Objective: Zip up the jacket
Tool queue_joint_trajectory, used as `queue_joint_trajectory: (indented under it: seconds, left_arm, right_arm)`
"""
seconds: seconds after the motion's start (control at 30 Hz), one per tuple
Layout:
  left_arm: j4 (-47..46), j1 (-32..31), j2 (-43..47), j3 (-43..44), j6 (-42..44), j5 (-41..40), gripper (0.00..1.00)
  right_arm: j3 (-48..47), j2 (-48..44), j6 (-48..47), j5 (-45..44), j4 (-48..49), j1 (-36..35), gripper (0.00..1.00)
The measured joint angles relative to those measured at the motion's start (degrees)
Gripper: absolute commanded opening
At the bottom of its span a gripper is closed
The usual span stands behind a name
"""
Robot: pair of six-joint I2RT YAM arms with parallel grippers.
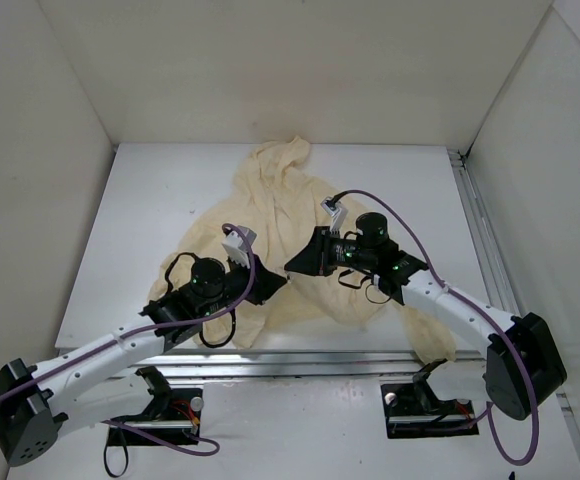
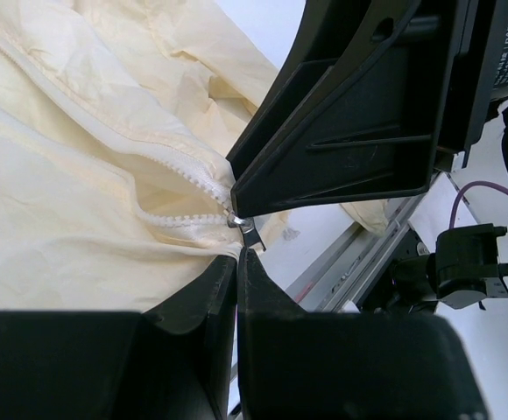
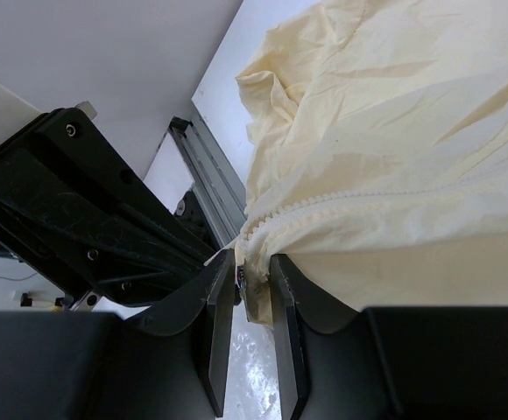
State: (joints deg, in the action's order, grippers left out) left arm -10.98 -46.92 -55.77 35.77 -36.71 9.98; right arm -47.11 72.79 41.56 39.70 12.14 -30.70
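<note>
The jacket [image 1: 270, 215] lies crumpled on the white desk [image 1: 150, 200], with its hood at the far side and its bottom edge near the arms. Both arms meet at the bottom of the zipper [image 2: 184, 216]. The left end effector [image 2: 236, 256] is squeezed shut, and it looks like it is pinching the jacket's bottom edge just under the zipper. The right end effector [image 3: 252, 289] has its two fingers close around the bottom end of the zipper, right by the small metal pull [image 2: 250, 233]. It is still slightly open there, and not gripping yet. Above the pull, the two rows of teeth are spread apart. A few things could go wrong. The cloth is thin and soft, so it could get sucked into the zipper and jam it. If the left hold slips, the whole jacket may slide along instead of zipping up. The jacket is all bunched up, so the zipper's path bends, and the pull may get stuck. The two end effectors are almost touching, so they could bump.
</note>
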Motion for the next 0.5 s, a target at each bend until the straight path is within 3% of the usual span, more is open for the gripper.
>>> queue_joint_trajectory:
  seconds: [0.5]
  left_arm:
    - [-0.1,0.0,0.7,-0.8,-0.4,-1.5,0.00]
  right_arm:
    - [0.3,-2.1,-0.8,1.6,-1.6,2.1,0.22]
